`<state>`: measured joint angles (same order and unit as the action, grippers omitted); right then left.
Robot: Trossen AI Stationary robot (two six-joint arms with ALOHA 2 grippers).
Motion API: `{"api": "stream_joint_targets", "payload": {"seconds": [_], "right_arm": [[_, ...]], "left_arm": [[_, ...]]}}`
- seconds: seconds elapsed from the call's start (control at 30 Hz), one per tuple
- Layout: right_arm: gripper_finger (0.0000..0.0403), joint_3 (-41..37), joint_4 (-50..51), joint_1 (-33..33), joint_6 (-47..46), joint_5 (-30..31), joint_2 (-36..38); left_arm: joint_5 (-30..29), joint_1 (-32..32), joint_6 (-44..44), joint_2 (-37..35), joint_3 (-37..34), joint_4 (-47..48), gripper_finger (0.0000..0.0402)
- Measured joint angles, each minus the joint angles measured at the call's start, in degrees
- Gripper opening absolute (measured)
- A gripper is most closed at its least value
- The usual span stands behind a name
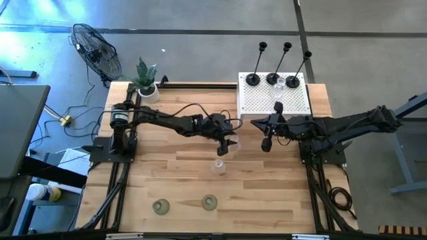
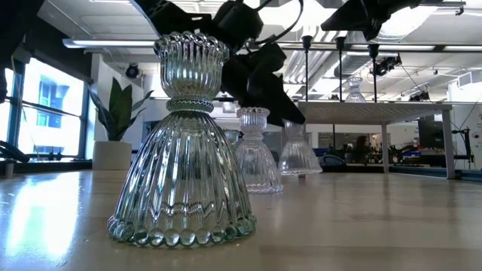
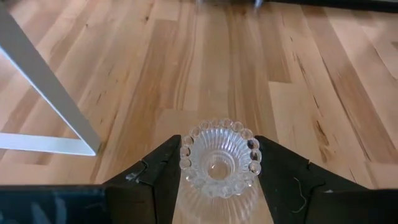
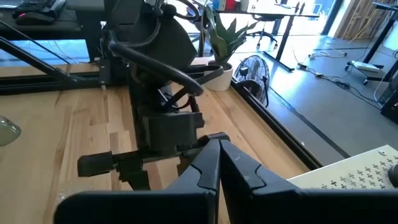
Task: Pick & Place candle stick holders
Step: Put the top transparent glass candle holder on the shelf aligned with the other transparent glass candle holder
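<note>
Holding a clear glass holder (image 3: pixel 219 163) near the white box (image 1: pixel 275 99), the left gripper (image 3: pixel 217 180) squeezes its slippery, breakable neck; right gripper (image 4: pixel 217 163) is closed, empty.

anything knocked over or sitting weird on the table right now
Nothing stands out. The three black candle stick holders stand on the white perforated box, the pale-green glass holders and a clear one stand upright on the table, and the left gripper holds another clear glass holder upright.
</note>
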<state>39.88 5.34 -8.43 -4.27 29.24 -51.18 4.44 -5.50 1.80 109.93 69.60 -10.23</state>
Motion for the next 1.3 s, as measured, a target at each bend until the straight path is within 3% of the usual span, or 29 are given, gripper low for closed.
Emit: {"api": "stream_joint_targets", "payload": {"seconds": [0.17, 0.4, 0.6, 0.77, 0.93, 1.1, 1.3], "right_arm": [[0.0002, 0.0, -0.02, 0.0, -0.36, -0.01, 0.0], [0.0002, 0.0, -0.02, 0.02, -1.05, -0.22, 0.0], [0.0002, 0.0, -0.24, 0.02, -1.01, -0.23, 0.0], [0.0001, 0.0, -0.83, 0.24, -2.07, -0.26, -0.16], [0.0001, 0.02, -0.12, 0.44, -6.62, -2.62, -5.08], [0.0008, 0.02, 0.17, -0.15, -13.69, -4.97, -11.7], [0.0083, 0.02, 0.39, -1.68, -21.02, -5.44, -18.54]], "left_arm": [[-0.03, 0.04, 1.01, 0.0, 0.0, 0.23, 0.0194], [2.26, -0.02, 1.25, -0.24, 0.02, 1.79, 0.0264], [2.71, -0.11, -2.81, -6.6, 0.01, 6.62, 0.027], [1.11, -0.09, -7.34, -12.79, 0.01, 14.93, 0.0226], [-0.91, -0.11, -7.62, -17.94, -6.38, 13.95, 0.0122], [1.25, -0.13, -5.82, -22.28, -15.9, 1.13, 0.0013], [1.66, -2.2, -1.36, -28.36, -29.62, -19.13, 0.0023]]}}
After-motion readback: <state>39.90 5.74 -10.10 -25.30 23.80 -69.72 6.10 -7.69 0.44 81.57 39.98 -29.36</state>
